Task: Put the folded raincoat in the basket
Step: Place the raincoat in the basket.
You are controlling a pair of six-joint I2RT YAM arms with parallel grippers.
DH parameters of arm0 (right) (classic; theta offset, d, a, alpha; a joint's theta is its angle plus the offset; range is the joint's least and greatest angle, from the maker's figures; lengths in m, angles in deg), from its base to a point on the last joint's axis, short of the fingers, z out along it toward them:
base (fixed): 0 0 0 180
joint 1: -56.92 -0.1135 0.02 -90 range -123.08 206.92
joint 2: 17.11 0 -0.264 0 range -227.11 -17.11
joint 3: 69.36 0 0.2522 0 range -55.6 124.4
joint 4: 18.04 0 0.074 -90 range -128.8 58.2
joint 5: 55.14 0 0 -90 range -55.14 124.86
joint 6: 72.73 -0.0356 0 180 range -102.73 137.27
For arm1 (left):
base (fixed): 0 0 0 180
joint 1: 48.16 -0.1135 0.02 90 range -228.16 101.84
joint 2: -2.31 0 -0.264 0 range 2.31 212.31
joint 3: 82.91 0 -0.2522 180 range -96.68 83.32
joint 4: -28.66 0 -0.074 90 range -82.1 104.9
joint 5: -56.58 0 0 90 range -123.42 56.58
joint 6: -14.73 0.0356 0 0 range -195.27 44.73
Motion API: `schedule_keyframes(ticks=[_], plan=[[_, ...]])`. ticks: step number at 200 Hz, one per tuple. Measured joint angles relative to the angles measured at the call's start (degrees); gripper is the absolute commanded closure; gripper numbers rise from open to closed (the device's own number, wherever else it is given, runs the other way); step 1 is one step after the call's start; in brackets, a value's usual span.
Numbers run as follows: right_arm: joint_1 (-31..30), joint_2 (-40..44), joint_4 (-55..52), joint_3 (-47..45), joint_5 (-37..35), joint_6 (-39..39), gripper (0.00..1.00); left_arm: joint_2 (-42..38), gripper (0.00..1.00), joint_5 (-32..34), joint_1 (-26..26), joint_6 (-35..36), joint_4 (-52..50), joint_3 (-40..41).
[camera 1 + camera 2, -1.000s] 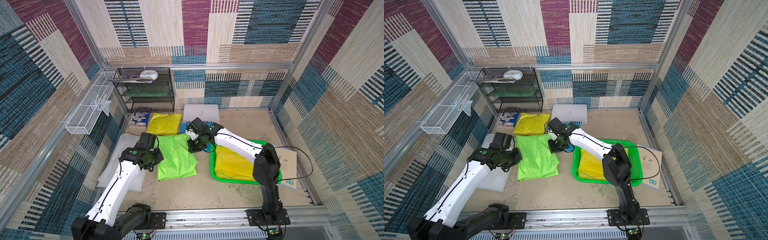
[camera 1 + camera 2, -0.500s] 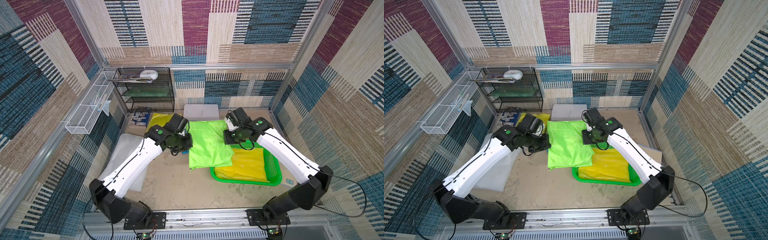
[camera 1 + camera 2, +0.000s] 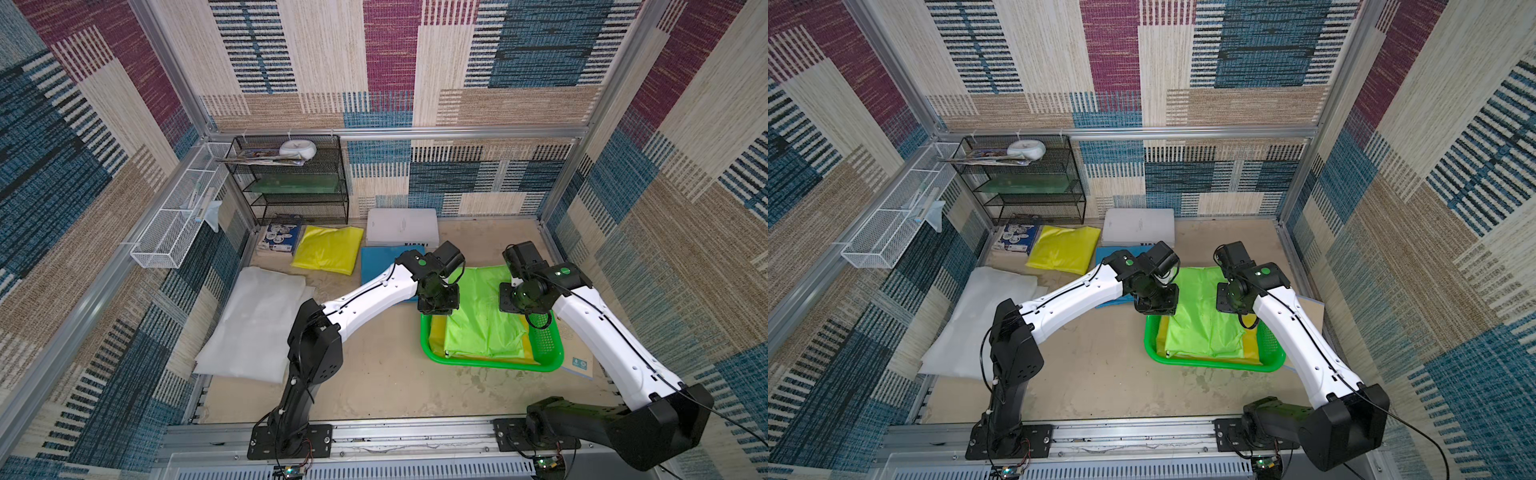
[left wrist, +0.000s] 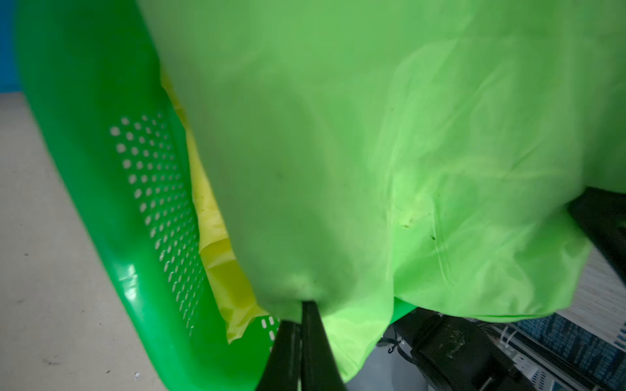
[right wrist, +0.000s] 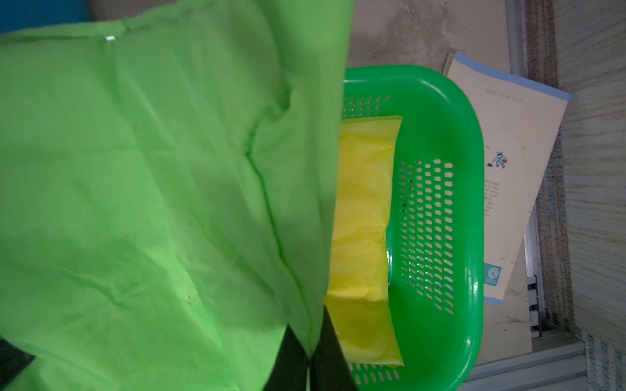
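Lime-green folded raincoat (image 3: 482, 320) hangs crinkled over the green basket (image 3: 544, 340).

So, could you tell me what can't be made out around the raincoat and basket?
Floor of the basket: both top views, covered by the green raincoat and yellow raincoat.
Tips of the left gripper: left wrist view, buried in cloth.
Text on the booklet: right wrist view, too small.

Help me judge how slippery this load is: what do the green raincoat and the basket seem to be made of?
The green raincoat looks like thin plastic film or coated fabric with a soft sheen. It creases finely, drapes limply and seems slightly translucent. The basket looks like rigid moulded plastic with a glossy finish. There are bright highlights on its rolled rim and neat rows of holes in its walls.
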Motion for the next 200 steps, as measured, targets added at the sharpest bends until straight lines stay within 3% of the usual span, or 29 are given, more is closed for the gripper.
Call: schedule_keyframes(ticks=[36,73,97,140,176,200], plan=[[-0.02,-1.81,1.73,-2.51,1.75,0.57,1.0,1.88,1.0,0.46,-0.02,0.0,0.2,3.39],[-0.04,-4.11,4.9,-4.76,10.05,1.68,1.0,-3.85,1.0,1.97,-1.33,1.44,1.27,12.96],[-1.9,-4.35,8.52,-6.49,18.18,0.87,1.0,-11.1,1.0,1.46,-6.27,2.6,4.42,24.17],[-12.17,-5.95,15.41,-6.97,27.39,-4.13,1.0,-27.69,1.0,1.01,-16.31,4.26,5.68,44.0],[-16.04,-7.8,17.27,-4.72,27.34,-7.1,1.0,-33.22,1.0,-0.11,-17.66,5.6,3.56,45.42],[-16.11,-6.14,15.93,-3.34,23.17,-7.69,1.0,-33.24,1.0,-0.94,-16.68,5.6,3.04,42.16]])
